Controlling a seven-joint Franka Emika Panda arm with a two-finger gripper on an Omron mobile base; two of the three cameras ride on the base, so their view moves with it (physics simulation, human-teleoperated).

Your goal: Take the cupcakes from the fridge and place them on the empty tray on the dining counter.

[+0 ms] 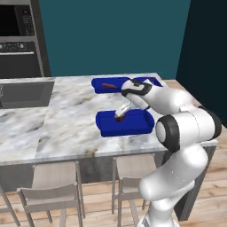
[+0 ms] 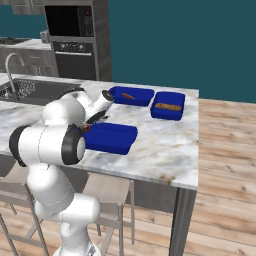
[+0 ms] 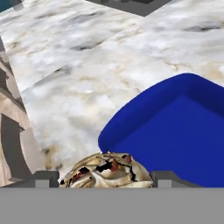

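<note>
- The gripper (image 1: 119,115) sits at frame center in the left base view, over the near tray (image 1: 125,123), a deep-blue rectangular tray lying on the dining counter (image 1: 66,124).
- In the hand view, the two finger tips (image 3: 43,178) rise at the bottom edge, one on each side of a cupcake (image 3: 106,171) with a pale swirled top and dark flecks. The fingers are clenched on the cupcake.
- In the hand view, the cupcake is at bottom center, beside the rounded corner of the tray's rim (image 3: 131,118). Whether it touches the tray floor cannot be told.
- In the right base view, the gripper (image 2: 88,126) is at left of center, at the left end of the near tray (image 2: 112,137); the robot's own arm partly hides it.
- Two further blue trays lie toward the far edge of the counter: a long tray (image 2: 132,96) carrying a reddish stick, and a smaller squarish tray (image 2: 168,105) just beside it on the right.
- Grey stools (image 1: 55,188) stand at the counter's near side, in the lower part of the left base view.
- A sink (image 2: 30,90) with a faucet is at upper left of the right base view.
</note>
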